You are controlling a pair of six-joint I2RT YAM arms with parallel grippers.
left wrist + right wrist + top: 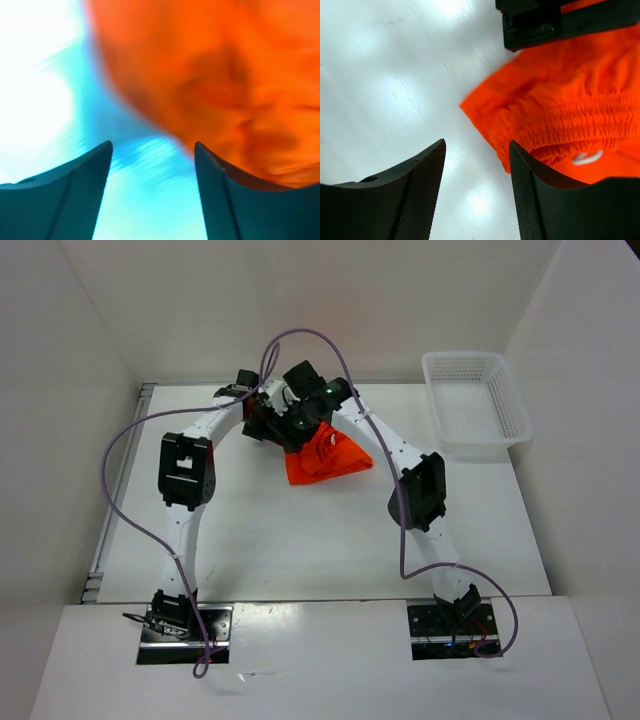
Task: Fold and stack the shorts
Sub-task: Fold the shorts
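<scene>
Two arms are reaching from the near edge of the bench (300, 540) toward the middle of its far edge, their wrists meeting just above the shorts (325, 462). The shorts are lying there as a bunched orange heap, not folded flat, a little right of centre and well apart from the white mesh basket (478, 405), which is sitting at the far right corner.

The left gripper (152, 145) is standing released, its two dark fingers (75, 190) spread, with only bare bench showing between them. Blurred orange fabric is filling the upper right of the left wrist view and is passing behind the right-hand finger; whether it is touching that finger I cannot tell.

The right gripper (476, 142) is likewise hanging unclenched and grasping nothing, with bare bench in its gap. Beside it the gathered elastic waistband (580, 125) is facing the camera, and a short piece of the white drawstring (587, 157) is peeking out below it. A black part of the other arm (555, 22) is showing over the cloth at the top of that view.

Purple cables (130, 500) are looping up from both bases.
</scene>
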